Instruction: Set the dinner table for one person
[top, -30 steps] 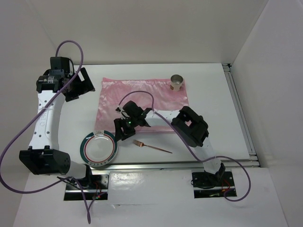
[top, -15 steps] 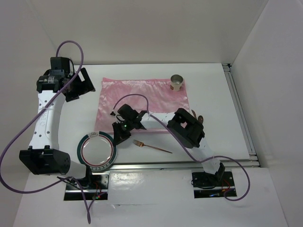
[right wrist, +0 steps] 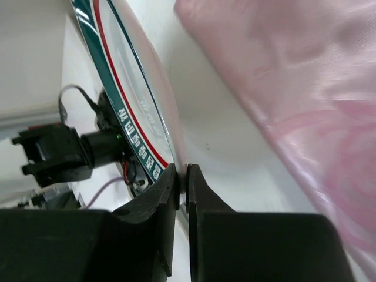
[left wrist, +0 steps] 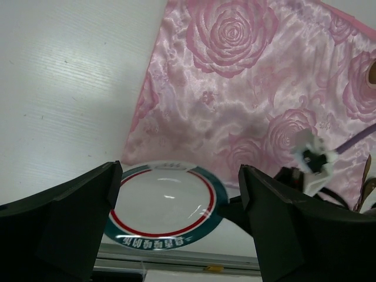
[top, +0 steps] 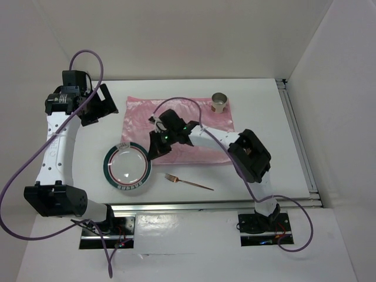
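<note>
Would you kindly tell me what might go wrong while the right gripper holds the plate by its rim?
The right gripper pinches only the thin rim of the plate, so it might slip or tilt. Sliding it onto the pink cloth could bunch the cloth's near edge.

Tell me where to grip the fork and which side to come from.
Grip the fork at mid-handle, coming straight down from above with the fingers across the thin shaft. It lies flat on the dinner table, tines toward the plate, so a sideways approach would probably find no room under it.
</note>
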Tool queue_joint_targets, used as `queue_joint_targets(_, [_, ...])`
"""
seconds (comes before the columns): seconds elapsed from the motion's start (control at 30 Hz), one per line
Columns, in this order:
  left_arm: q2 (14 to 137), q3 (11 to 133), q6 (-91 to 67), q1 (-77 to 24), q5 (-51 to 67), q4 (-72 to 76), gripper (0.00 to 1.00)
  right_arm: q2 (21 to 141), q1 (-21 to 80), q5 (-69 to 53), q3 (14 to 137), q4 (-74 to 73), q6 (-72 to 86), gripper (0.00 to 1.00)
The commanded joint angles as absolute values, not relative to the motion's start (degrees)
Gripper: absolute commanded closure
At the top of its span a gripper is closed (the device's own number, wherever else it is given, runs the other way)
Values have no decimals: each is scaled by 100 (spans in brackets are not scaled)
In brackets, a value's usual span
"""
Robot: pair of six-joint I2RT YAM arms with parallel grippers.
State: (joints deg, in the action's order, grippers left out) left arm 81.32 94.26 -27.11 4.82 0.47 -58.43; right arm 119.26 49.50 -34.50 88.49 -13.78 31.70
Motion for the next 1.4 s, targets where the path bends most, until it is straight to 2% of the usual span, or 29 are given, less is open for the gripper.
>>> queue_joint_targets(0.0, [8130,9808,-2619,519,229,-5818,0,11101,4492,-3446,8851,-1468,3234,100])
queue_joint_targets(0.37, [8077,9871,-2619,519,431,-5818,0,10626,2673,-3305,8245,-1671,4174,100])
queue_joint_targets(0.53, [8130,9817,-2619,519,483,-5766,0,10828,2391,-2682,8297,-1898,4298,100])
queue_joint_targets(0.67, [8130,9817,-2619,519,483,-5766,0,10828,1988,-2742,8077,-1662,4359,100])
queue_joint_targets(1.1, [8130,9589,-2619,519,659,-5713,0,11329,1811,-2751,7840,-1564,4447,100])
queue_joint_targets(1.17, [8130,9536,-2619,519,659,-5713,0,11382,1811,-2663,7840,-1635,4447,79])
queue_joint_targets(1.23, [8130,9536,-2619,519,659,-5713,0,11382,1811,-2532,7892,-1801,4325,50])
queue_joint_targets(1.27, [8130,9536,-2619,519,711,-5713,0,11382,1811,-2479,7945,-1871,4272,33])
queue_joint_targets(1.3, [8130,9484,-2619,519,712,-5713,0,11382,1811,-2331,7945,-1950,4158,28])
queue_joint_targets(1.37, [8130,9483,-2619,519,712,-5660,0,11207,1872,-2128,8077,-2230,4035,23])
